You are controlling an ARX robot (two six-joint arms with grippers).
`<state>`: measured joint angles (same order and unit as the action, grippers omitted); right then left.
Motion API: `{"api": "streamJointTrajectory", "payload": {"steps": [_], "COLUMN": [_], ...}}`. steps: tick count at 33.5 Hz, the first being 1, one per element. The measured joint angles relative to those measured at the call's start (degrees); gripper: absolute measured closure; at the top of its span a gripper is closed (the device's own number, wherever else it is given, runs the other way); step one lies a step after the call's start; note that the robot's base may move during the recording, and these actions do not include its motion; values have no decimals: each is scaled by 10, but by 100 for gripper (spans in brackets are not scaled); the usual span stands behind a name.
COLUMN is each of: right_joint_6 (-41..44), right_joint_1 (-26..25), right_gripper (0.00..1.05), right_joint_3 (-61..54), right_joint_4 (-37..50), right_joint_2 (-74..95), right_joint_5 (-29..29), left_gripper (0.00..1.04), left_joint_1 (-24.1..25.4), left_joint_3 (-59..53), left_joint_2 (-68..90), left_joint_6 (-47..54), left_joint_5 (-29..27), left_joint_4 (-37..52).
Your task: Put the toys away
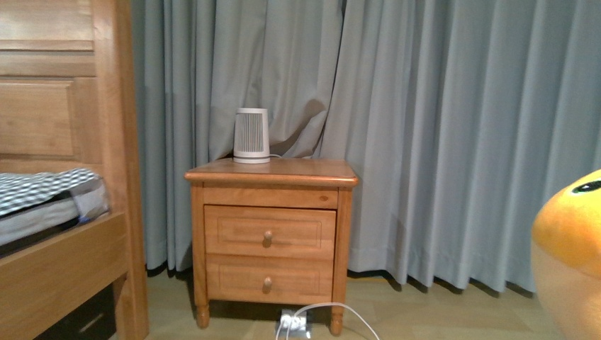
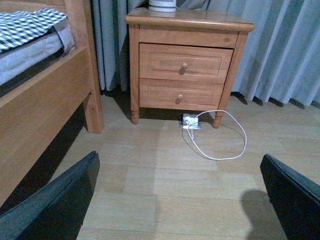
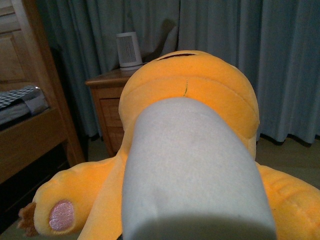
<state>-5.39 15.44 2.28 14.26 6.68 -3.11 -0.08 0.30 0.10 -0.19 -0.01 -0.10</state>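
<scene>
Plush animal point(image 3: 200, 100), head toward curtain point(image 3: 250, 45), pink-padded paw point(image 3: 61, 216) nearest wrist camera

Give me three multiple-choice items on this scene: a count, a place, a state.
1. How many drawers has the nightstand? A one; B two; C three.
2. Where is the white ribbed device? A under the nightstand; B in a drawer; C on the nightstand's top.
3. The left gripper is: A open and empty; B shut and empty; C shut on something.
Key: B, two knobbed fronts are stacked; C, it stands upright on the wooden top; A, its fingers sit wide apart with only floor between.
</scene>
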Motion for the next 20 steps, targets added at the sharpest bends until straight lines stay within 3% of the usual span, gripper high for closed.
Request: {"api": "streamJointTrajectory", "payload": {"steps": [20], "right_joint_6": [0], "right_joint_1": [0], "right_gripper": [94], "right_joint_3": [0], "right_joint_4": [0], "right_joint_2": [0], "right_joint_5": [0], "left_gripper": [6], "left_joint_1": [0], "left_joint_3": [0], "left_joint_2": [1], "left_joint_6": [0], "left_joint_5": [1], "left_joint_4": [0]}}
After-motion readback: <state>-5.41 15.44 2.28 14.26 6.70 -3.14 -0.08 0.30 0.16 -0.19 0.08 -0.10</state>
